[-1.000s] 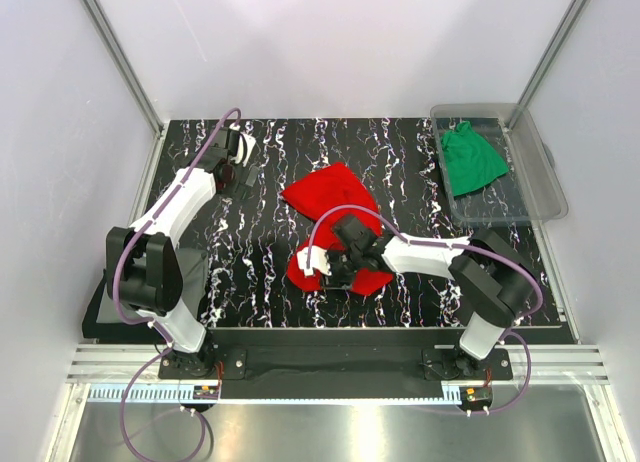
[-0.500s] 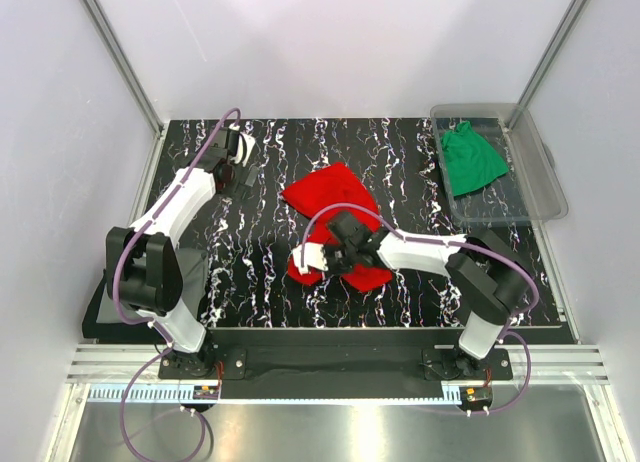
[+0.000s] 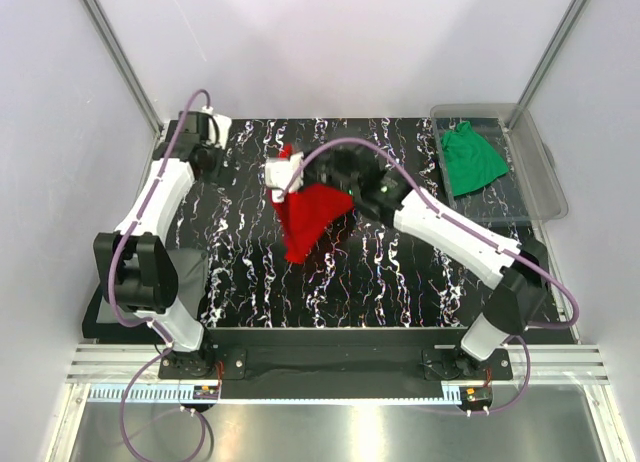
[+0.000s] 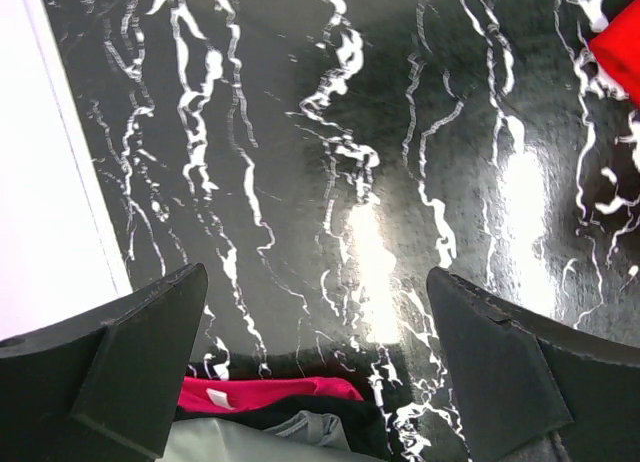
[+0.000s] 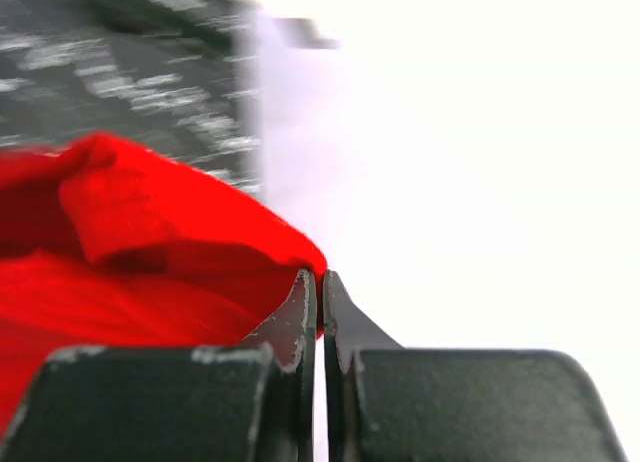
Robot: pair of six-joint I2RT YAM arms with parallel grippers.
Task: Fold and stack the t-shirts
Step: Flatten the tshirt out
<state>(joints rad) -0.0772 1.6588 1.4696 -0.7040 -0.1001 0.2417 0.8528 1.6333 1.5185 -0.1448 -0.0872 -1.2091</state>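
Red tee (image 3: 305, 217) pinched btwn R jaws, dangling.

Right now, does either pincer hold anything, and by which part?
The right pincer is shut on the red t-shirt, pinching a thin fold at its edge; the rest trails from it. The left pincer is open and holds nothing.

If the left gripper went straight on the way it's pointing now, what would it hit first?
The left gripper would probably meet the bare black table first; nothing else shows in its line. The red t-shirt sits off to the side.
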